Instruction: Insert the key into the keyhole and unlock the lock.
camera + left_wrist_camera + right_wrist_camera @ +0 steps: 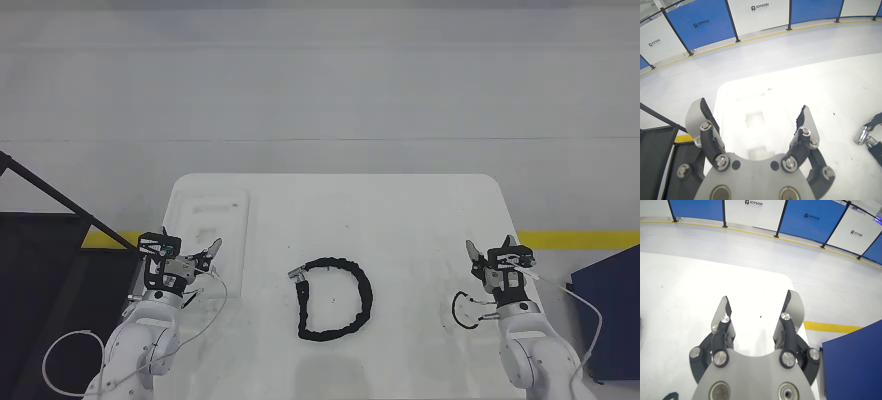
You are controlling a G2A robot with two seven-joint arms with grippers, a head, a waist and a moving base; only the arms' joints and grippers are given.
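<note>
A black sleeved chain lock (345,300) lies in a D-shaped loop at the middle of the white table (400,210). Its silver lock cylinder (298,272) is at the loop's upper left end. In the left wrist view the cylinder (861,136) lies on its side, its keyhole face turned toward the camera. My left gripper (208,257) (753,104) stands open near the table's left edge, apart from the lock. My right gripper (489,246) (757,294) stands open near the right edge, with nothing between its fingers.
Shallow square recesses (755,120) are set in the table top under the left gripper. A blue box (853,361) stands off the table's right side, a black stand (45,190) off the left. A black cable loop (460,310) hangs by the right arm.
</note>
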